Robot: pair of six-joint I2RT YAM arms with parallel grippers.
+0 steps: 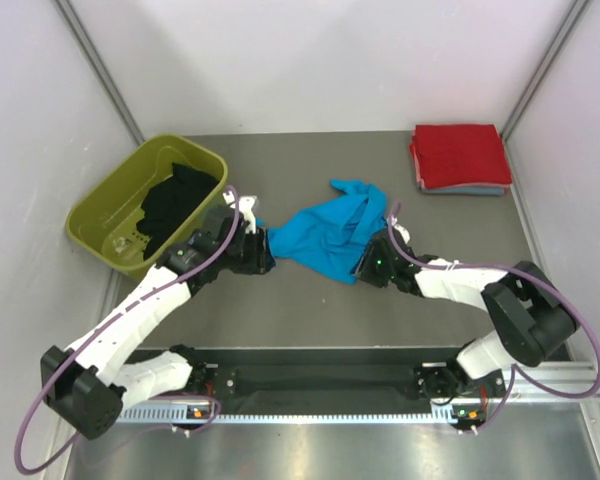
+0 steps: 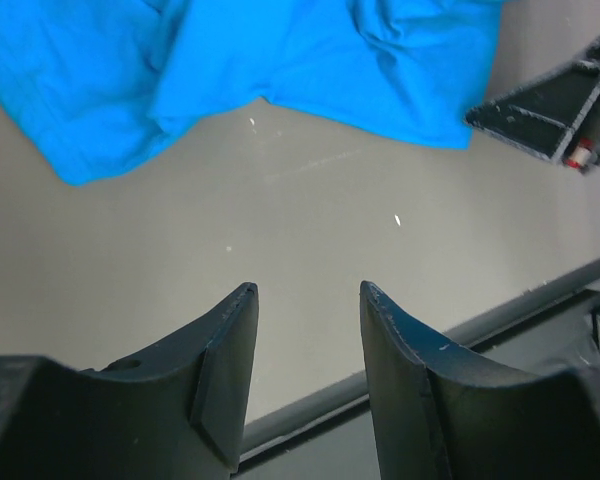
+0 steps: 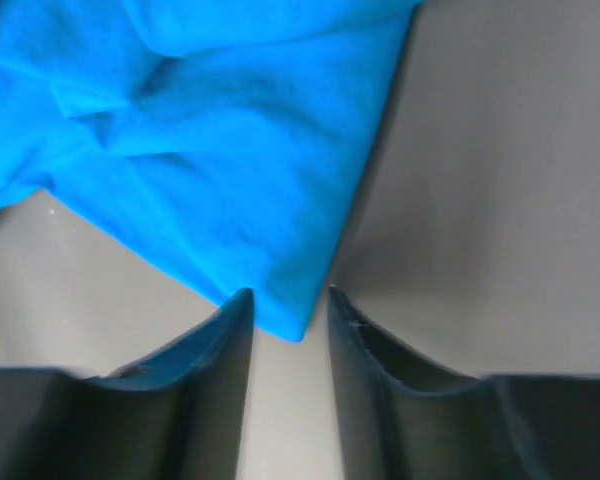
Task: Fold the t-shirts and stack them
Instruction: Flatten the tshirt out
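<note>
The turquoise-blue t-shirt (image 1: 330, 232) lies crumpled in the middle of the table. My left gripper (image 1: 267, 250) is at its left end; in the left wrist view it (image 2: 308, 290) is open and empty over bare table, with the shirt (image 2: 280, 50) ahead of the tips. My right gripper (image 1: 364, 263) is at the shirt's near right edge; in the right wrist view it (image 3: 288, 293) is open, with a corner of the shirt (image 3: 210, 170) lying between the fingertips, not pinched. A folded red t-shirt (image 1: 459, 153) rests on a folded grey-blue t-shirt (image 1: 472, 189) at the back right. The black t-shirt (image 1: 176, 204) lies in the tub.
The olive-green plastic tub (image 1: 88, 226) stands at the left, close to my left arm. The right gripper's body (image 2: 555, 105) shows at the right of the left wrist view. White walls close in the table on both sides and at the back.
</note>
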